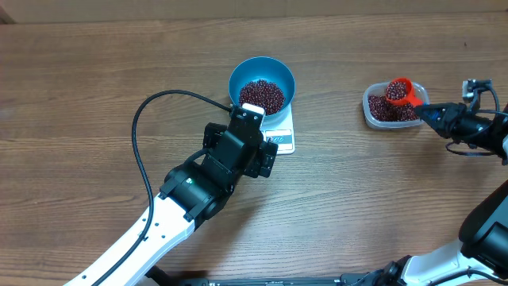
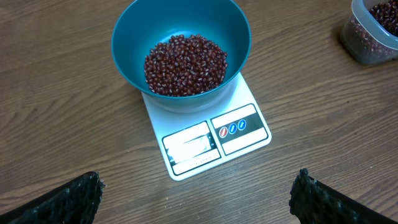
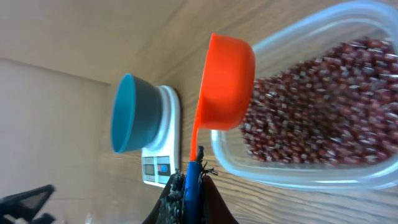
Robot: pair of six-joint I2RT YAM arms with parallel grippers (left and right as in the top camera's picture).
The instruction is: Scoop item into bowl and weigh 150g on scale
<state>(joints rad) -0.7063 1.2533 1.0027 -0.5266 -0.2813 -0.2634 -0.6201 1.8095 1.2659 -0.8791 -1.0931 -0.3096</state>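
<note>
The blue bowl (image 1: 240, 79) stands on the white scale (image 1: 282, 141) and holds a heap of dark red beans (image 1: 262, 95). My left gripper (image 2: 198, 190) hovers just in front of the scale (image 2: 242, 134), open wide with nothing between its fingers. The bowl (image 2: 127, 62) and its beans (image 2: 185, 64) lie straight ahead of it. At the right, my right gripper (image 3: 189, 174) is shut on the blue-wrapped handle of the orange scoop (image 3: 227, 81). The scoop (image 1: 399, 90) carries beans and sits over the clear tub (image 1: 371, 119).
The clear plastic tub (image 3: 298, 177) holds more beans (image 3: 311, 99) at the table's right. A black cable (image 1: 147, 135) loops left of the left arm. The scale's display (image 2: 186, 146) faces the left gripper; its reading is not legible.
</note>
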